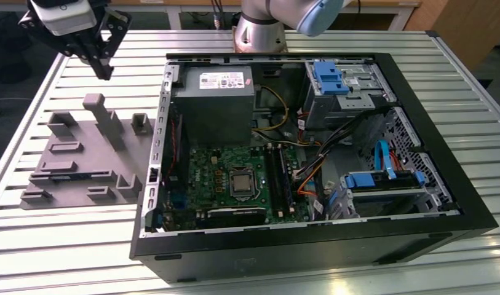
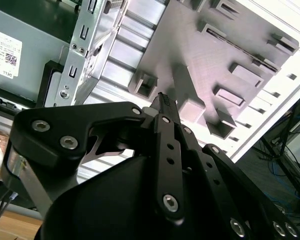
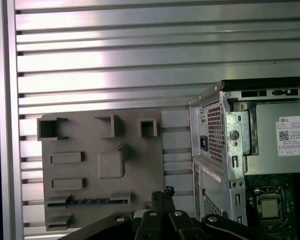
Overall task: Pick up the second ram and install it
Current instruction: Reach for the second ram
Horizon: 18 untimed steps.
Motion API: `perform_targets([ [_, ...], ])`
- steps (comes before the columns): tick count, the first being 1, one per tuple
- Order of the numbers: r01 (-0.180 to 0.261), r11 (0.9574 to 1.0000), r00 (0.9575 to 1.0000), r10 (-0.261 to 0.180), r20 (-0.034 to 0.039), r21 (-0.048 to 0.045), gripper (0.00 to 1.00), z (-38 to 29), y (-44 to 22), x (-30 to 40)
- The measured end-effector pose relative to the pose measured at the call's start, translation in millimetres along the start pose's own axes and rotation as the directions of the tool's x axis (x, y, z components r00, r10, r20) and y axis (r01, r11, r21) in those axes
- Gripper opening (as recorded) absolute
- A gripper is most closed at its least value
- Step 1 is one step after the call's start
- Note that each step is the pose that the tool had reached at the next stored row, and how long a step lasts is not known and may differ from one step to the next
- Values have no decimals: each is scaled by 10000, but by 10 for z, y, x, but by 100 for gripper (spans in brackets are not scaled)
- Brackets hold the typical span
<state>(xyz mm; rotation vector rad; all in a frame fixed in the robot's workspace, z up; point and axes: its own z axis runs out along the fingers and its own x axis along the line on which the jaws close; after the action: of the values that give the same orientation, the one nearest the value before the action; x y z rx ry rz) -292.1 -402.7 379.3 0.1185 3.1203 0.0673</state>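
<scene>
I see my tool [image 1: 106, 72] hanging closed and empty above the table [image 1: 69, 246], at eleven o'clock from the open computer case [image 1: 315, 243]. The second ram [image 1: 69, 178] stands on edge in a slot of the grey holder [image 1: 85, 141], at nine o'clock from the case. I judge that leaves its top edge free to pinch.

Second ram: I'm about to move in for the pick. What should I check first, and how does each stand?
1. Second ram standing on edge in its slot of the gray fixture: ok.
2. Gripper empty: ok, it holds nothing.
3. Jaws open for a grasp: not ok, they are shut.
4. Gripper lined up over the ram: not ok, its tips are apart from the stick.
5. Computer case open, black slot rails exposed: ok.
6. Free rail for this stick: cannot tell.
</scene>
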Motion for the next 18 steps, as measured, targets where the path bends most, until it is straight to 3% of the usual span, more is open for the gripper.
perform_targets([
  [18, 0, 10000, 10000, 0, 1, 0, 11, 8, -6, 67],
])
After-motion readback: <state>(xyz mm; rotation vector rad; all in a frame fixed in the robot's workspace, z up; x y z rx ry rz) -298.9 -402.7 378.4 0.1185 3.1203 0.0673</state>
